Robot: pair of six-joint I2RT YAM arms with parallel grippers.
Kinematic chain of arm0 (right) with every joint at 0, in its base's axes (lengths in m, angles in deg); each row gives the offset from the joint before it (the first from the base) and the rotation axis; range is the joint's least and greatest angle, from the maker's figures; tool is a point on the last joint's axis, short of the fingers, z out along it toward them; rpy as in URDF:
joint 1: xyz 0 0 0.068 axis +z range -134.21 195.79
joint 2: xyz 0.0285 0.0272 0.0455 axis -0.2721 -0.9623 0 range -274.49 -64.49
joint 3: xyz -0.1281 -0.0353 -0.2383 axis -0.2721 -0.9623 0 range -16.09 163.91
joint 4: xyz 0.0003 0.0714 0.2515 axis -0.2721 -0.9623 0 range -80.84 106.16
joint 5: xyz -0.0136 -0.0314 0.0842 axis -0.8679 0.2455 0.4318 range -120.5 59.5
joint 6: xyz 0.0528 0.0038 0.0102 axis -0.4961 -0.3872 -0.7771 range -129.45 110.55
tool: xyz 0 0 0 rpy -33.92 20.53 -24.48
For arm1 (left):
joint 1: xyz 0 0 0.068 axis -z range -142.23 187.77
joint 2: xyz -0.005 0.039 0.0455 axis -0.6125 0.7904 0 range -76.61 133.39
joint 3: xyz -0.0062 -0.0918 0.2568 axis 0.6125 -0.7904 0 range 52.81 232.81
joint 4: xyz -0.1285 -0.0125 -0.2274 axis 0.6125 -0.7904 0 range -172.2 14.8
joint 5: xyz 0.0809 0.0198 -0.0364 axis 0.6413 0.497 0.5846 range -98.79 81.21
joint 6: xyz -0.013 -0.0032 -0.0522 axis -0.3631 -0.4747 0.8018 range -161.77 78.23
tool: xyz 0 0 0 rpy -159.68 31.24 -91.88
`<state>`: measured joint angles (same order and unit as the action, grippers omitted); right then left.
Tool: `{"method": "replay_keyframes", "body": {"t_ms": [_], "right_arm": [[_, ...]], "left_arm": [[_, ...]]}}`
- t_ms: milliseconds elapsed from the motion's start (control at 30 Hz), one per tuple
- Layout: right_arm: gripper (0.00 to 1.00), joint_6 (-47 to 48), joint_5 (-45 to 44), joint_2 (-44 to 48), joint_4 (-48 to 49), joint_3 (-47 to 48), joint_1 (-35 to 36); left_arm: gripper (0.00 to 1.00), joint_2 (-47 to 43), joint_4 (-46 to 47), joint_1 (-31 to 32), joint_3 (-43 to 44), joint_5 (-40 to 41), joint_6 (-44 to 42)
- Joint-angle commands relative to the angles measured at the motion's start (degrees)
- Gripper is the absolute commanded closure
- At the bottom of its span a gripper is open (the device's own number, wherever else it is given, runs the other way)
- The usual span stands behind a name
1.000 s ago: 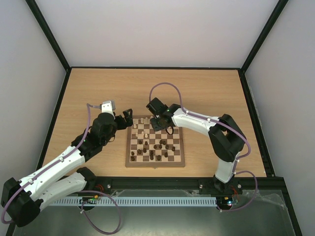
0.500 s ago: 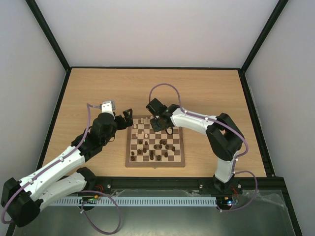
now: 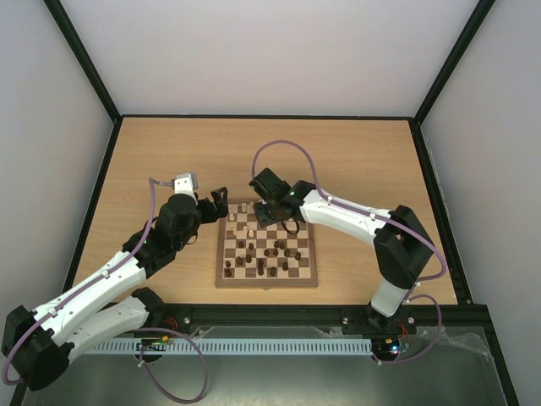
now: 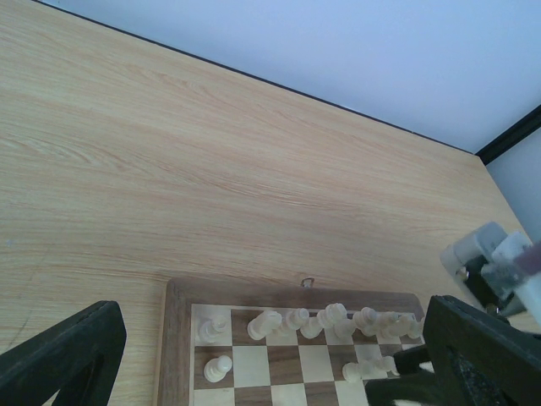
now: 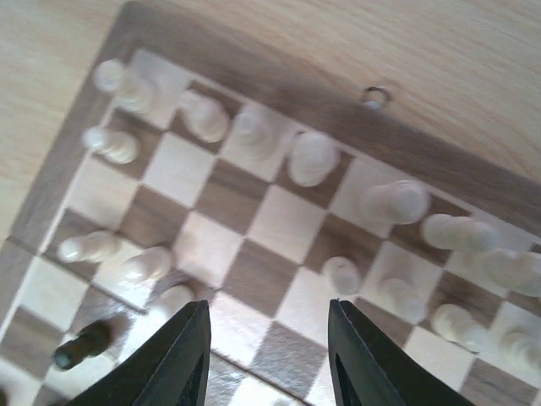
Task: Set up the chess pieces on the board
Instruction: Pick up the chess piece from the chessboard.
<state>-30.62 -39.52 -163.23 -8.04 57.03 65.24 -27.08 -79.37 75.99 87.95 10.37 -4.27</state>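
The board point(image 3: 306, 269) lies on the wooden table point(image 3: 355, 152) in the middle of the top view, just above the arm bases. The chess pieces point(image 3: 264, 250) are all on it: the pale pieces point(image 3: 246, 205) crowd its upper rows, and the dark pieces point(image 3: 275, 252) are scattered over the middle and lower squares. The right gripper point(image 5: 269, 317) hovers over the upper middle of the board, near the pale rows. In its wrist view the two black fingers point(image 5: 182, 359) rise from the bottom edge with a moderate gap, and only bare checkered squares show between them, so it holds nothing. Higher in that view one pale row runs along the border and a looser second row sits below it. One dark piece point(image 5: 80, 345), blurred, leans at the lower left. The left gripper point(image 3: 219, 202) hangs just beside the board's upper left corner, its claw spread wide and empty. In its wrist view the fingertips point(image 4: 76, 347) sit at opposite bottom corners of the frame, with the board's far edge and a small metal loop point(image 4: 307, 281) between them.
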Motion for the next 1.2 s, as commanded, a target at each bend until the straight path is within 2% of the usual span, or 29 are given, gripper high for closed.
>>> {"method": "replay_keyframes", "body": {"t_ms": [0, 233, 567, 900, 1067, 1167], "right_arm": [[0.63, 0.6, 1.23, -0.47, -4.02, 1.19, 3.43], [0.63, 0.6, 2.5, -4.12, -4.71, 2.94, 6.87], [0.65, 0.69, 2.86, -8.31, -4.33, 4.62, 7.37], [0.74, 1.22, 2.38, -10.77, -4.35, 6.4, 7.34], [0.85, 1.06, 1.8, -10.6, -4.52, 6.42, 7.36], [0.87, 0.95, 0.6, -9.93, -5.25, 6.48, 7.33]], "left_arm": [[0.01, -0.77, 1.12, -0.25, -0.37, 1.21, -0.25], [0.0, -1.45, 0.85, -0.25, -0.52, 1.74, -0.09], [0.01, -2.08, 0.63, -0.25, -0.51, 1.93, -0.1], [0.01, -2.33, 0.56, -0.25, -0.51, 1.97, -0.13], [0.0, -2.34, 0.56, -0.25, -0.54, 1.94, -0.14], [0.0, -2.36, 0.6, -0.25, -0.53, 1.85, -0.12]]}}
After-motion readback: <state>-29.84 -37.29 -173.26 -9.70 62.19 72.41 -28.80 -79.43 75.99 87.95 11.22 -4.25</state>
